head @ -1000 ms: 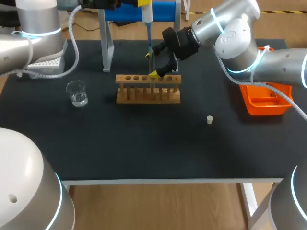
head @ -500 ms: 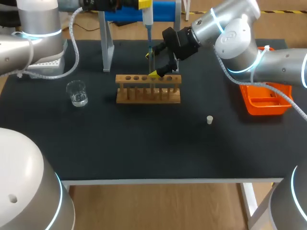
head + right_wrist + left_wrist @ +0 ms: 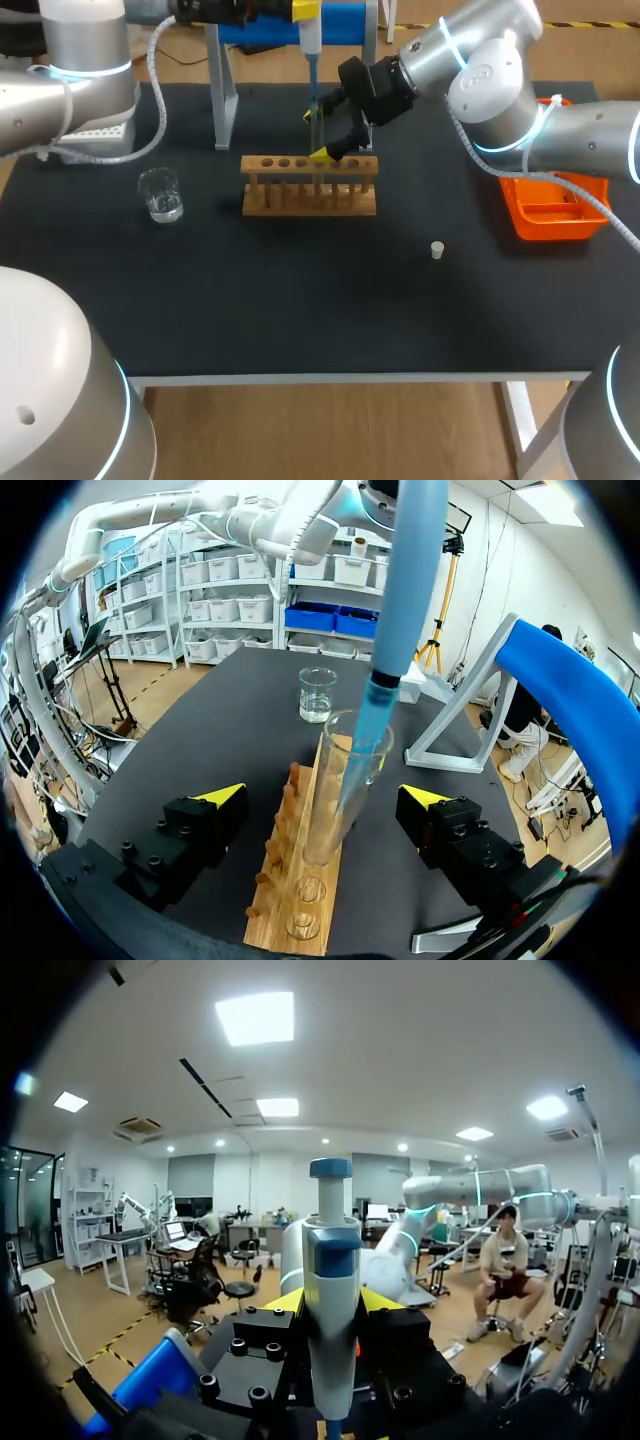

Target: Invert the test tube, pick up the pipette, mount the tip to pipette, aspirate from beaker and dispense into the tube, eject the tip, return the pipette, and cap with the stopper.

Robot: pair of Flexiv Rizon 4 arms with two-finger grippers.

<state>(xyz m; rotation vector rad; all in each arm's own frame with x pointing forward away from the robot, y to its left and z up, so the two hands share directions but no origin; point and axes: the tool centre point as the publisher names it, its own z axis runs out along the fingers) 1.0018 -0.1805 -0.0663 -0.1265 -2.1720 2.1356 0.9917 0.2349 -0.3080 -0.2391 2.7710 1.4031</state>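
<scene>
My left gripper [image 3: 303, 10] [image 3: 330, 1302] is shut on the white and blue pipette [image 3: 310, 40] [image 3: 331, 1260], held upright above the wooden rack [image 3: 310, 195] [image 3: 290, 880]. The blue tip [image 3: 358, 755] reaches down into the mouth of the clear test tube [image 3: 315, 125] [image 3: 335, 800], which stands mouth up in the rack. On either side of the tube is my right gripper [image 3: 314, 136] [image 3: 325, 796], open, its fingers not touching the glass. The beaker [image 3: 160, 193] [image 3: 317, 694] with some water stands left of the rack. The small white stopper [image 3: 437, 250] lies on the mat to the rack's right.
The blue-topped pipette stand [image 3: 225, 90] [image 3: 560, 680] rises behind the rack. A tip box [image 3: 100, 135] sits at the back left under my left arm. An orange bin [image 3: 550, 215] stands at the right edge.
</scene>
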